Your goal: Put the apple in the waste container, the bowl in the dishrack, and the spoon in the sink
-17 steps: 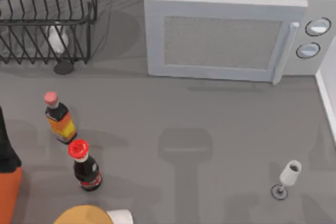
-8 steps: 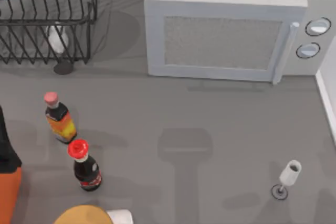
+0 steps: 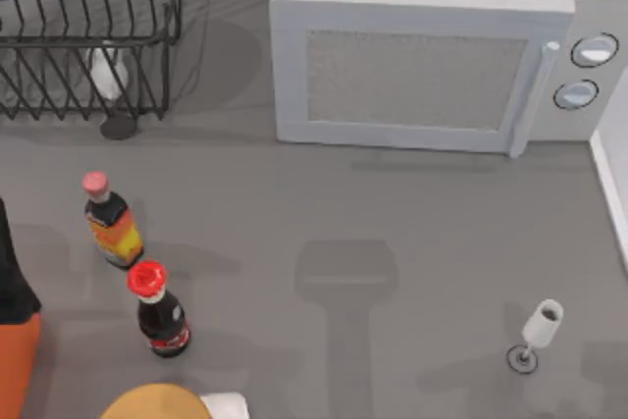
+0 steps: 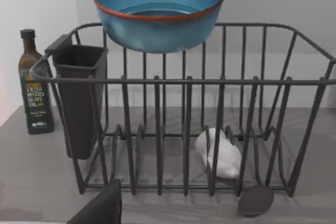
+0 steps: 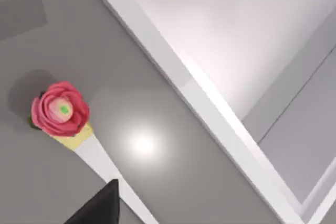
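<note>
Here the left claw (image 4: 100, 211) shows just a dark finger tip by the dishrack (image 4: 184, 129); open or clenched, I cannot tell. The bowl (image 4: 157, 11) sits atop the rack's bars. An olive oil bottle (image 4: 34, 85) reads "EXTRA VIRGIN OLIVE OIL".

Grey table (image 3: 324, 203) seen from above. A microwave (image 3: 422, 66) stood at the back, right of centre; the dishrack (image 3: 88, 36) stood at the back left. Two bottles (image 3: 110, 221) (image 3: 157, 309) stood near the left edge, just apart. A wine glass (image 3: 535, 333) stood front right. An oil bottle (image 4: 34, 85) stood beside the rack.
</note>
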Tool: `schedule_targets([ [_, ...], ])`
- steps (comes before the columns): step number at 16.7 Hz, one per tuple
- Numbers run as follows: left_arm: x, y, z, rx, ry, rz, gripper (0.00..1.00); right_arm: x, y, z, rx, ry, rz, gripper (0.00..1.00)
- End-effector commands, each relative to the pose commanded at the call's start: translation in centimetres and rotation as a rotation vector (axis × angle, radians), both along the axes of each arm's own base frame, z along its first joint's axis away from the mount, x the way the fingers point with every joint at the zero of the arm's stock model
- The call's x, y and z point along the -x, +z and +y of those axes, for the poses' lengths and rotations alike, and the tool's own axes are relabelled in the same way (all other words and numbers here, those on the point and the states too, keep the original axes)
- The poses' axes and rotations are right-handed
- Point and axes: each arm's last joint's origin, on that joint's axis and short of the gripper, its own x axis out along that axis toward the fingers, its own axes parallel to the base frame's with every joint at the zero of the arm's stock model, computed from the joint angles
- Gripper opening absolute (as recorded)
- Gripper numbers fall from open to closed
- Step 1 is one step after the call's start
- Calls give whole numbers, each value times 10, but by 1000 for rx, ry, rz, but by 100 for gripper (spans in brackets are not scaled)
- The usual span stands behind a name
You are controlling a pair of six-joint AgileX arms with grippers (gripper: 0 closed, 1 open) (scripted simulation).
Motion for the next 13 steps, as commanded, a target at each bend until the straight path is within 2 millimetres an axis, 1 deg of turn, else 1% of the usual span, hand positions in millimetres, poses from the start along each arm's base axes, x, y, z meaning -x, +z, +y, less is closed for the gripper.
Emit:
schedule_targets([
  [3, 0, 0, 0, 0, 0, 0, 100, -22, -2, -20, 52, 199, 254, 100],
  [6, 0, 0, 0, 0, 0, 0, 100, -39, -7, -38, 42, 380, 438, 100],
  [9, 0, 0, 0, 0, 0, 0, 100, -50, -13, -51, 11, 499, 541, 100],
  [13, 0, 0, 0, 0, 0, 0, 100, -54, -15, -56, -4, 540, 574, 100],
])
